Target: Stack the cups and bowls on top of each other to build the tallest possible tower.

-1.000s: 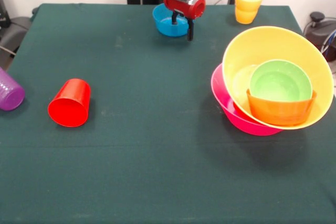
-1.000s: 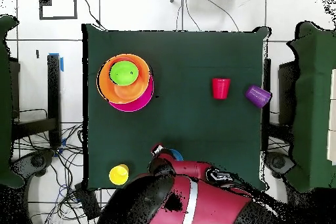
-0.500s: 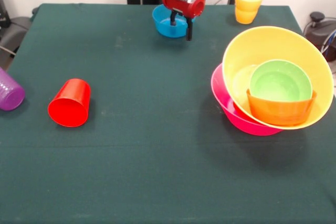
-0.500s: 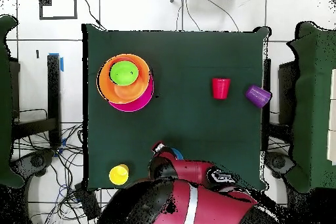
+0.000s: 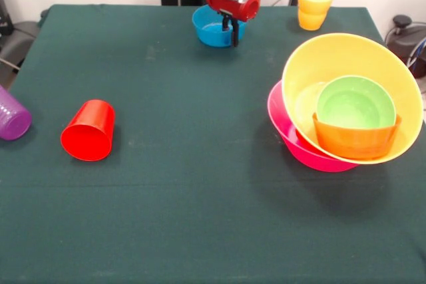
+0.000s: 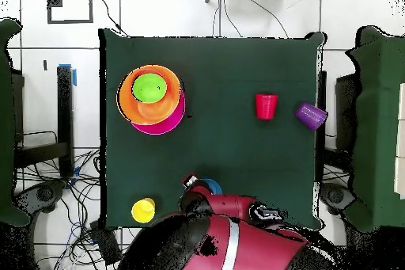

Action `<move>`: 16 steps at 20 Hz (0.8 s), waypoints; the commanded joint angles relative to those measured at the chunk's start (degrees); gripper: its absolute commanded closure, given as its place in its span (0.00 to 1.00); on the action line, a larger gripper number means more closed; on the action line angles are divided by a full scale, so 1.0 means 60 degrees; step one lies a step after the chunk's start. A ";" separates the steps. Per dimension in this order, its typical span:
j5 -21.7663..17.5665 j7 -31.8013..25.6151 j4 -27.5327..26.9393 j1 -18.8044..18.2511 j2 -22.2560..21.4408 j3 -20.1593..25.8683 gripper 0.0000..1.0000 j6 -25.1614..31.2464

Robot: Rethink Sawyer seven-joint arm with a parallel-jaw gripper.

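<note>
Small blue bowl (image 5: 212,28) at the far edge of the green table (image 5: 186,184), upright, mouth up, directly under the red-and-black gripper (image 5: 229,32). Glossy translucent plastic, so likely light, fairly stiff and slick; thin rim the obvious place to pinch, 1 finger inside the wall and 1 outside, since the round body offers nothing else to a narrow claw. Gripper low over the bowl's right side, dark fingers (image 5: 234,34) reaching down at the rim (whether 1 sits inside the wall is hard to make out); they are pinched close together in the front view, though the arm hides it from above. Just right of that, a yellow cup nested on an orange cup (image 5: 313,6), upright near the table's far right corner. Further out, the tower (image 5: 346,101) on the right side: large pink bowl (image 5: 293,141) lowest, large yellow-orange bowl (image 5: 333,54) tilted within it, small orange bowl (image 5: 356,141) and a green bowl (image 5: 354,104) nested inside. Well apart on the left, red cup (image 5: 88,130) on its side with mouth toward the camera, and purple cup (image 5: 12,116) also tipped over at the left edge. Cups likely just as light and prone to roll, so best taken by the wall near the mouth.
</note>
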 commanded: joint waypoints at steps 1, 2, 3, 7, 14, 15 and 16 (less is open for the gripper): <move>-0.0317 0.0100 -0.1003 0.0004 0.0428 0.0505 1.00 0.0267; -0.0305 0.0096 -0.1066 -0.0003 0.0423 0.0498 1.00 0.0282; -0.0324 0.0059 -0.1082 -0.0096 0.0395 0.0567 1.00 0.0409; -0.0343 0.0104 -0.1033 -0.0100 0.0412 0.0587 1.00 0.0354; 0.0089 0.0253 -0.0045 -0.0308 -0.1523 0.1459 1.00 0.1578; 0.0199 0.0203 0.0084 -0.0445 -0.1900 0.1747 1.00 0.1961; 0.0309 0.0152 0.0213 -0.0583 -0.2278 0.2036 1.00 0.2344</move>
